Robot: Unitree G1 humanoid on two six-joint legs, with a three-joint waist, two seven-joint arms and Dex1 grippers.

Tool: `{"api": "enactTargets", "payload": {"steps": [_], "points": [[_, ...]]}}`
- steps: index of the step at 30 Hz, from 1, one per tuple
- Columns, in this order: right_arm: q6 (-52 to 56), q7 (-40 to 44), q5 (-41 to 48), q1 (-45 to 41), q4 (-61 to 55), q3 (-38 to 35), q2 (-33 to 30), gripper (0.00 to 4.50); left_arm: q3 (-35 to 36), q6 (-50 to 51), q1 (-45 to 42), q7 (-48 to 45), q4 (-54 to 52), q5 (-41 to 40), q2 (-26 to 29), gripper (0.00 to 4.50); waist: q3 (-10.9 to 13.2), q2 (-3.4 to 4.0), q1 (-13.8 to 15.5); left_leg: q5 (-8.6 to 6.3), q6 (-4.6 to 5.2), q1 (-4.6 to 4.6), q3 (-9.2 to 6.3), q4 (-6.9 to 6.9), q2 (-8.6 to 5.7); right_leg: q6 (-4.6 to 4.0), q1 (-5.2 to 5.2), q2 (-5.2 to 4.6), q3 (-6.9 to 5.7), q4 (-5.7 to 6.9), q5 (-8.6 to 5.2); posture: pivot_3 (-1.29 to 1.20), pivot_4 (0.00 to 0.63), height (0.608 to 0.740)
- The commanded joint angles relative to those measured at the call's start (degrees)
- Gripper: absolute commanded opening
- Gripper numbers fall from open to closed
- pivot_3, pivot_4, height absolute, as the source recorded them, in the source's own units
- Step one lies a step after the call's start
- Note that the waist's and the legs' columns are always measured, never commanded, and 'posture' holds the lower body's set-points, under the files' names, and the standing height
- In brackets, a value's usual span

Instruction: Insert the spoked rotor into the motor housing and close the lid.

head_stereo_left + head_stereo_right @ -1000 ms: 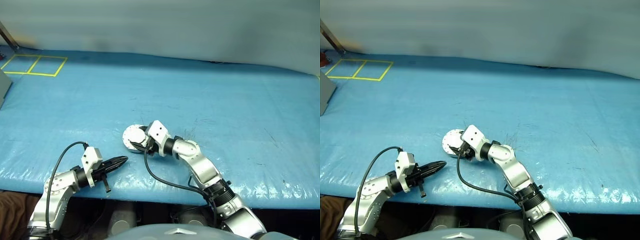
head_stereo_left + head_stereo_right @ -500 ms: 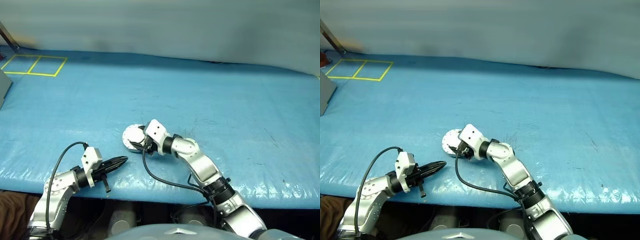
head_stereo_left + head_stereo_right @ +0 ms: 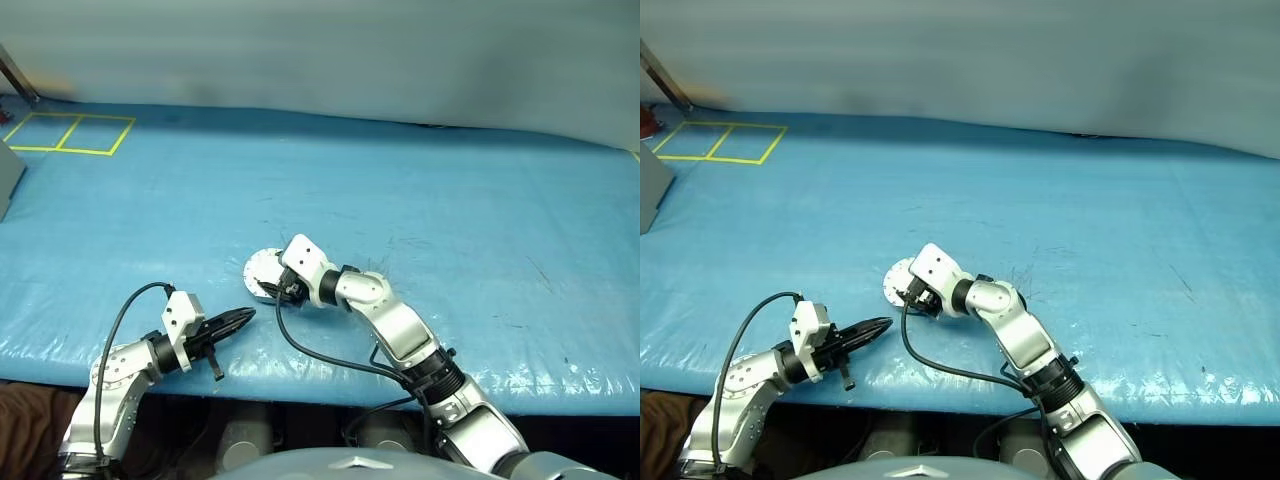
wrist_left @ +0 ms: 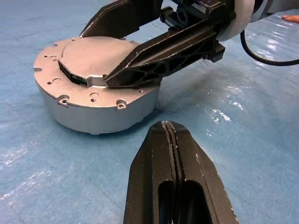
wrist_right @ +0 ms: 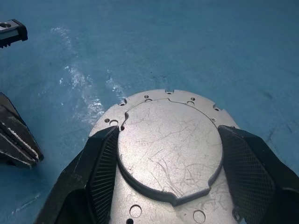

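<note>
From the head, the motor housing (image 3: 262, 273) sits on the blue table (image 3: 450, 230), right gripper (image 3: 280, 291) over it. In the left wrist view the left gripper (image 4: 171, 135) is pressed together, empty. In the right wrist view, spread fingers (image 5: 105, 161) flank the lid (image 5: 170, 149) atop the housing.

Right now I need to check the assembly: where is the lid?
The lid sits plain silver face up on the motor housing, near the blue table's front edge, between the right hand's fingers; the shut left hand is just beside.

Lid (image 5: 169, 148) sits on motor housing (image 4: 96, 109), on table (image 3: 450, 200).
</note>
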Motion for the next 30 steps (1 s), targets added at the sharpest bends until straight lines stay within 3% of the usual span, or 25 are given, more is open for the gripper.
{"api": "enactTargets", "payload": {"steps": [1, 13, 30], "points": [[3.6, -1.4, -0.5, 1.9, 3.8, -1.3, -1.1, 2.99, 1.9, -0.7, -1.7, 2.6, 0.0, -0.3, -1.0, 0.00, 0.0, -0.01, 0.1, 0.00, 0.00, 0.00, 0.00, 0.00, 0.00, 0.00, 0.01, 0.00, -0.01, 0.00, 0.00, 0.00, 0.150, 0.740], [3.2, -2.5, 0.8, 2.3, 0.8, -2.4, -1.5, 2.99, 0.3, 2.3, -6.6, 8.8, 2.7, 3.7, -2.1, 0.00, 0.0, -0.03, 0.3, 0.00, 0.02, -0.02, 0.00, -0.01, -0.01, -0.01, 0.01, 0.01, -0.07, -0.03, 0.01, 0.00, 0.150, 0.740], [3.5, -1.8, 2.3, 3.9, -2.0, -1.9, -1.7, 2.99, -4.8, 7.3, -7.7, 9.7, 3.1, 7.3, -1.5, 0.00, -0.1, 0.00, 0.6, -0.05, 0.09, -0.07, -0.03, -0.04, -0.07, 0.00, 0.03, -0.11, -0.11, -0.12, 0.00, 0.00, 0.150, 0.740]]}}
